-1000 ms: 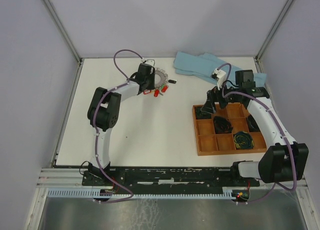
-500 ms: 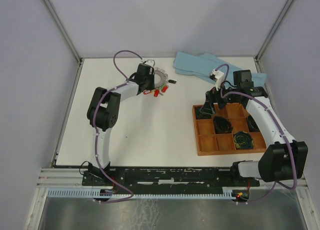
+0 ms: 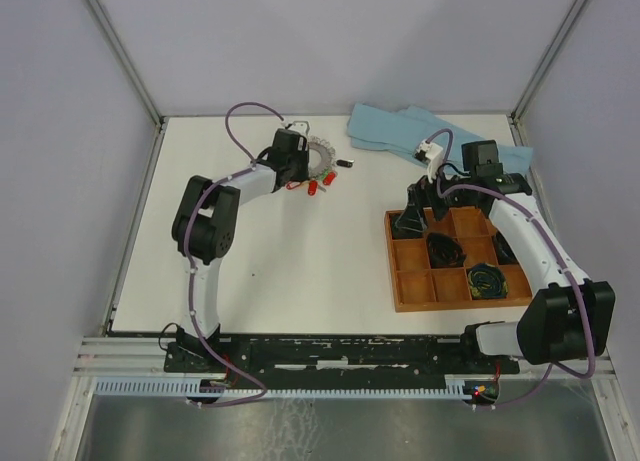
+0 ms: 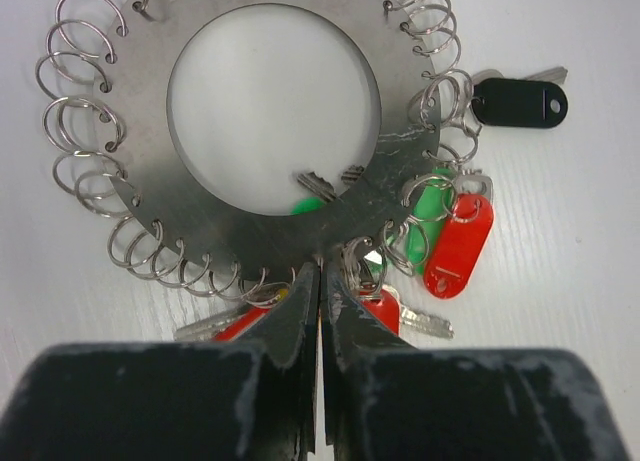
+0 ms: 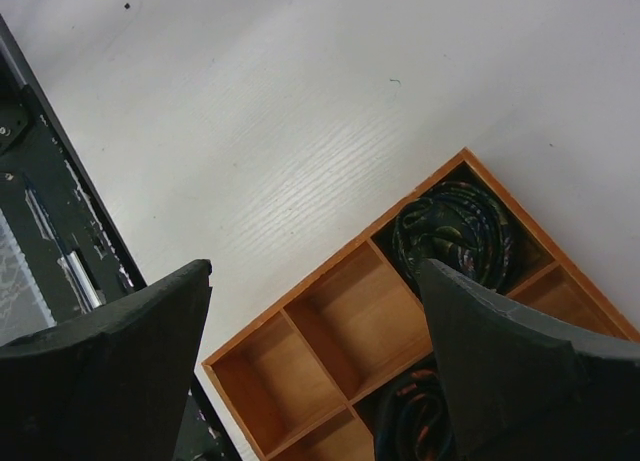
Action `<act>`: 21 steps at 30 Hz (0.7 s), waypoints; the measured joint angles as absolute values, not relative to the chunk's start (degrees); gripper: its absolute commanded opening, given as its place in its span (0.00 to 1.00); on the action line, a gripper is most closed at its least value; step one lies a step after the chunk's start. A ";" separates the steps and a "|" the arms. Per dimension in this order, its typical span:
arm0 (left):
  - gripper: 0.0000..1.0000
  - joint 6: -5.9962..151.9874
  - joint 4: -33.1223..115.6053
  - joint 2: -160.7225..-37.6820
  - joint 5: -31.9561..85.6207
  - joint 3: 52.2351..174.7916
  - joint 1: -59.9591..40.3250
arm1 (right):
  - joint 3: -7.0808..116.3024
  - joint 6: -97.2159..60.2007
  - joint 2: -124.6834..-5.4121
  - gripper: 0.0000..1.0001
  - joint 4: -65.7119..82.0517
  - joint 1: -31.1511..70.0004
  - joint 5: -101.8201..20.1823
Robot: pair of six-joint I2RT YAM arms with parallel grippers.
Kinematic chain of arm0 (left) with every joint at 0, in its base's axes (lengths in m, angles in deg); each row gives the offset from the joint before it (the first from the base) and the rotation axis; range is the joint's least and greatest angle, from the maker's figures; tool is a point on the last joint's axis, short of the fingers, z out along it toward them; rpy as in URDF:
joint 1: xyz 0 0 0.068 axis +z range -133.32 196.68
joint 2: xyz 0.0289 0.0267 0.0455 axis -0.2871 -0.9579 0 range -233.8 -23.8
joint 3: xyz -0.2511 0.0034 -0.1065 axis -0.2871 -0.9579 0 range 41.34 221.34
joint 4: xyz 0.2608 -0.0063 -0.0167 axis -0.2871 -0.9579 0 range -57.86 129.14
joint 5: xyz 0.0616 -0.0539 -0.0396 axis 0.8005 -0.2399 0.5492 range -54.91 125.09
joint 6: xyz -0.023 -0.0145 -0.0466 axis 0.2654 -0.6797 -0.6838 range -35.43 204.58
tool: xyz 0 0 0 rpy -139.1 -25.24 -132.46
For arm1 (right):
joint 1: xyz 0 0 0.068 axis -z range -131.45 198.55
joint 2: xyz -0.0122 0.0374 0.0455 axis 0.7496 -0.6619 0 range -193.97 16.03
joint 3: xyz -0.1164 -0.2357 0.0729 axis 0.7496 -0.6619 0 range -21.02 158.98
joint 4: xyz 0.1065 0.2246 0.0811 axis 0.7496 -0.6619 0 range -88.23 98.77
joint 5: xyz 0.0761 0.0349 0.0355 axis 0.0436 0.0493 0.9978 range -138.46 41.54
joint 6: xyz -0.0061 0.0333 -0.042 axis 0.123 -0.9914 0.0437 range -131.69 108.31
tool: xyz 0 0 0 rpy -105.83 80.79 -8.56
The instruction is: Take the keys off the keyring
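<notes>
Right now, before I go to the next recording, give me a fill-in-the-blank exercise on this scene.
The left gripper at the rim of the keyring is ____. The right gripper by the wooden tray is ____. The key tag lying apart from the red tags and green tags is ____. Missing words: shut; open; black.

No text, label, brand or number is readable anywhere.
</notes>
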State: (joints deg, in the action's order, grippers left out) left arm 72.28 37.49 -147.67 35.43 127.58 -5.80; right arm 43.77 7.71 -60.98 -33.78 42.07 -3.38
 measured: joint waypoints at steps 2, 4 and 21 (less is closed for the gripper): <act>0.03 71.95 37.99 -146.49 34.78 126.01 -5.80 | 43.77 7.71 -61.15 0.93 -33.76 41.55 -2.64; 0.03 71.47 38.93 -144.17 33.86 123.32 -5.78 | 43.77 7.71 -61.37 0.93 -33.74 41.04 -1.41; 0.03 55.78 56.87 -112.42 21.20 95.21 -9.32 | 36.80 4.36 -57.64 0.91 -21.08 33.13 5.95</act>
